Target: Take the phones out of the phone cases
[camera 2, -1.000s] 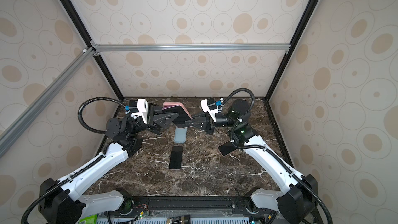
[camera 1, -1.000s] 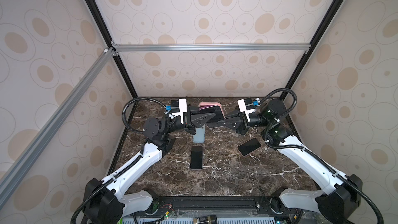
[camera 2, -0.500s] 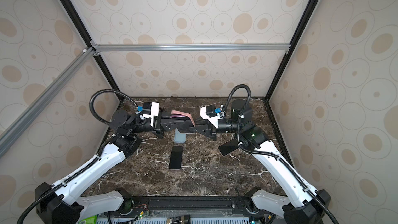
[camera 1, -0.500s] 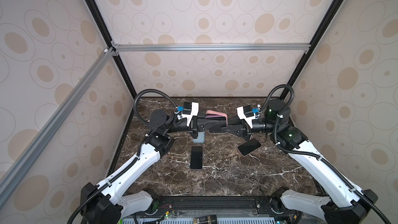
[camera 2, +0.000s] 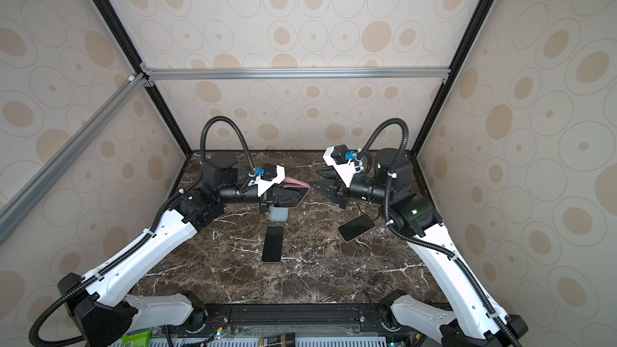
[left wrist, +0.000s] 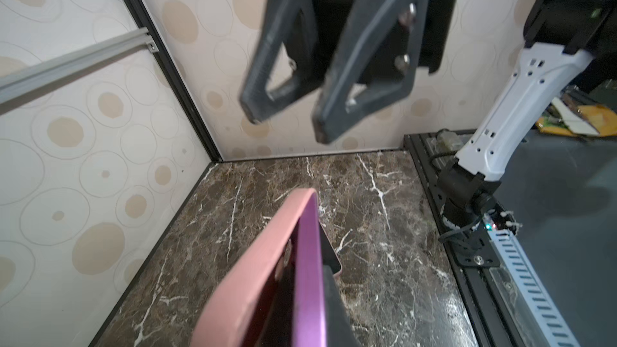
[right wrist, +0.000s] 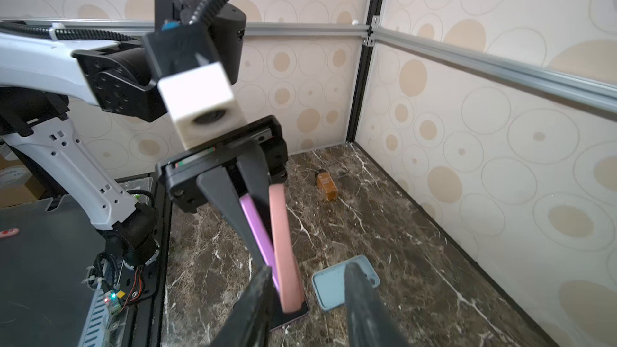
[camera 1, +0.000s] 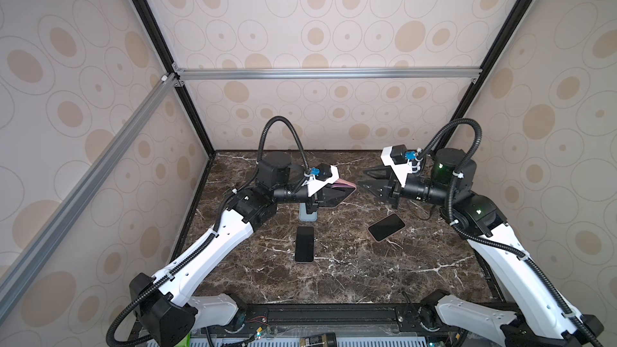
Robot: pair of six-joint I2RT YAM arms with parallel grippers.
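Across the dark brown marble tabletop (camera 1: 334, 278), boxed in by beige circle-patterned walls (camera 1: 317, 28), we see the left gripper (camera 1: 337, 195) clamped on the purple-edged phone, held above the surface, pink silicone phone case partly peeled off it. Since a second ago the right gripper (camera 1: 362, 177) has let go, backed off and stands partly open, empty.

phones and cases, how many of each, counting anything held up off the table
phones: 3 (a black phone lying straight on the table, a second black phone lying askew, a purple phone held up)
cases: 2 (a pink case partly peeled off the purple phone, a blue-grey case on the table)
total: 5
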